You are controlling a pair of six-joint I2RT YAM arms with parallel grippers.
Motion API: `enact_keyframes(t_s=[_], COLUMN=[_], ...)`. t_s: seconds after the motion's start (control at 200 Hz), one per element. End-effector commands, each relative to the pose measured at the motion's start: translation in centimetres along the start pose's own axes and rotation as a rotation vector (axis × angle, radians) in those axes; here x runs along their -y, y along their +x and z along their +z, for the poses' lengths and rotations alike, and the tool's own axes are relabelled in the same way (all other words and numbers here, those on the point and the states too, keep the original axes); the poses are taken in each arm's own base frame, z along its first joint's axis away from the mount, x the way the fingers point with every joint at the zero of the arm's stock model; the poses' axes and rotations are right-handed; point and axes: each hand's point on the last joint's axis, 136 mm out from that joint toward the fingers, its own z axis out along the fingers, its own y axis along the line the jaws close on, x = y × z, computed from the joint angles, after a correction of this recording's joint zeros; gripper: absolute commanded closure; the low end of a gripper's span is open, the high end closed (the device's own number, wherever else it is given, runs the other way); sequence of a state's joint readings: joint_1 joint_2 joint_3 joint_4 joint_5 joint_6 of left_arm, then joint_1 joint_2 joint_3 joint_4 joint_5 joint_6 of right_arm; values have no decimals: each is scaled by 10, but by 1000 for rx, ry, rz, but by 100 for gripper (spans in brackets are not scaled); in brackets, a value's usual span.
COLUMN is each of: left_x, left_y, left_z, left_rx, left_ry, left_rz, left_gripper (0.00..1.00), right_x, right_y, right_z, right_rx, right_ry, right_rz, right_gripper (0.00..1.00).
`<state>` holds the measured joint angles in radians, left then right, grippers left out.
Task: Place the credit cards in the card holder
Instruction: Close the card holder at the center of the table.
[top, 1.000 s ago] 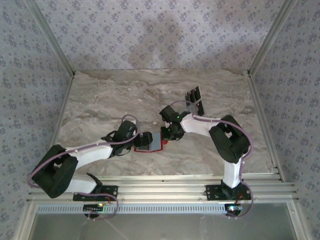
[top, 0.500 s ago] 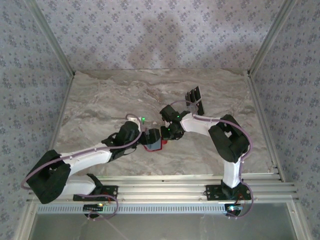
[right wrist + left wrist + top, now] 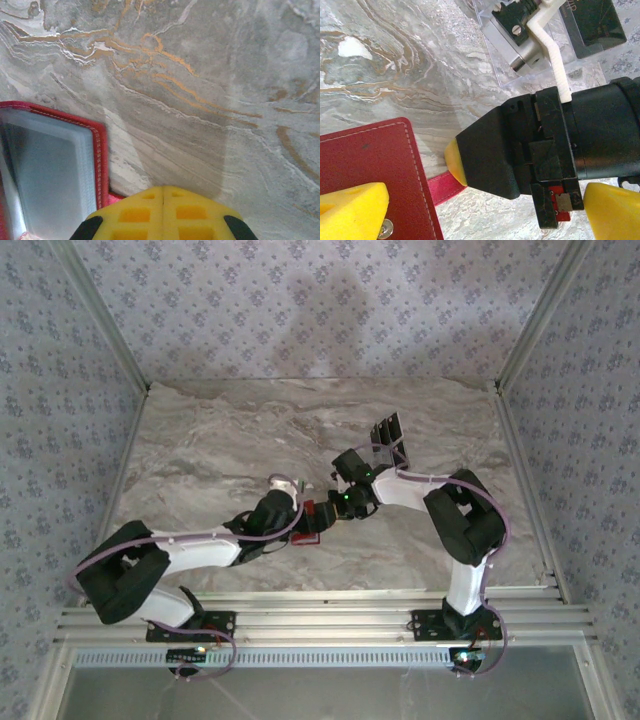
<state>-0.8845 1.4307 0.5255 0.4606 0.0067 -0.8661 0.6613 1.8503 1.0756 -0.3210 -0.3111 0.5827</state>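
The holder (image 3: 370, 165) lies mid-table, the right gripper (image 3: 162, 212) with fingers together at its tab (image 3: 440, 187) — pinching or merely pinning, I cannot tell — and the left gripper (image 3: 300, 522) spread wide over it, so hold that tab firm while the left goes for the cards (image 3: 592, 22) just beyond.

At seven o'clock in your left wrist view lies the dark red, pale-stitched rectangular card holder (image 3: 370, 165); its clear inner pocket (image 3: 50, 170) looks greyish. Glossy black rectangular credit cards (image 3: 592, 22) show at one o'clock. The marble tabletop (image 3: 200, 100) is grey-beige with orange veins. The foam fingertips (image 3: 351, 206) are yellow.
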Motion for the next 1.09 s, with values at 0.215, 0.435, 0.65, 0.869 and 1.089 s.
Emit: enact_keyframes(t_s=[0.215,0.435,0.65,0.869,1.089], left_x=[4,-26,-90,-102,-94], left_y=[-8,-31,-13,10,13], left_z=[2,-51,-94,-81,-67], left_rx=[13,26,-62,-97,-101], left_ry=[-42,-322,-638,-585,-507], left_rz=[35,133,154,139,160], left_gripper=[0,0,0,0,0], right_x=[11,14,16,17,15], right_y=[3,5,6,7,5], right_z=[15,14,16,17,17], right_rx=[6,5,0,-10,-10], right_ry=[6,14,17,23,26], right_rz=[35,33,32,31,24], right_gripper=[100,100,100,100,100])
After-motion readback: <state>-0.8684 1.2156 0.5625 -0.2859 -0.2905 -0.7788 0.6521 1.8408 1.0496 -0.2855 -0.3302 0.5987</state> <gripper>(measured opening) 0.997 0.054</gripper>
